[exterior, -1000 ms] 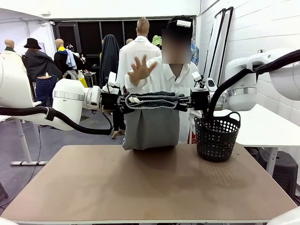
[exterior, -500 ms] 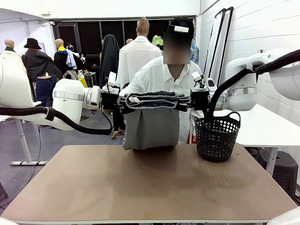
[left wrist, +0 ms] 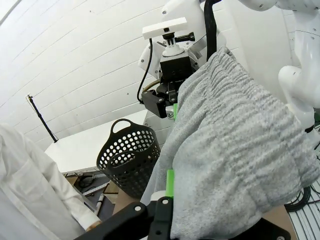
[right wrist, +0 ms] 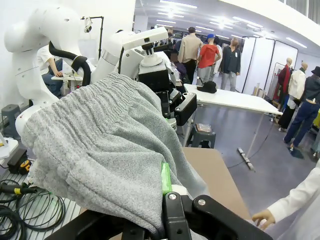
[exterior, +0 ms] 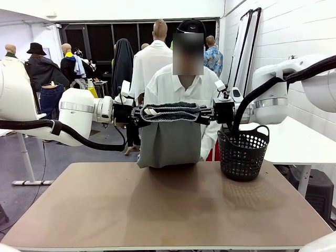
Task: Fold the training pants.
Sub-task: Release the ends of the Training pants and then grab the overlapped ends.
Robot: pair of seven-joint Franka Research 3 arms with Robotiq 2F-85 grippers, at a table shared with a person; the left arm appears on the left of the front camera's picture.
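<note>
White brick wall (exterior: pixel 294 31) right, grey floor (exterior: pixel 79 157), dark windows (exterior: pixel 100 42) behind (ceiling strip lights (right wrist: pixel 175 5)), white side table (exterior: pixel 294 144)

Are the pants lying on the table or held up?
Held up: the pants hang between the left gripper and right gripper, both clamped shut.

Left hand (exterior: pixel 140 113), right hand (exterior: pixel 201 114): closed, level

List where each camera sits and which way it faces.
Front: fixed on the robot's side, looking across the table at the person; left hand and right hand show, shut on the pants.
Left wrist: on that wrist, looking along the left hand toward the right hand and basket.
Right wrist: on that wrist, looking along the right hand toward the left hand.
Shared: both wrist views show the pants hung between the hands.
</note>
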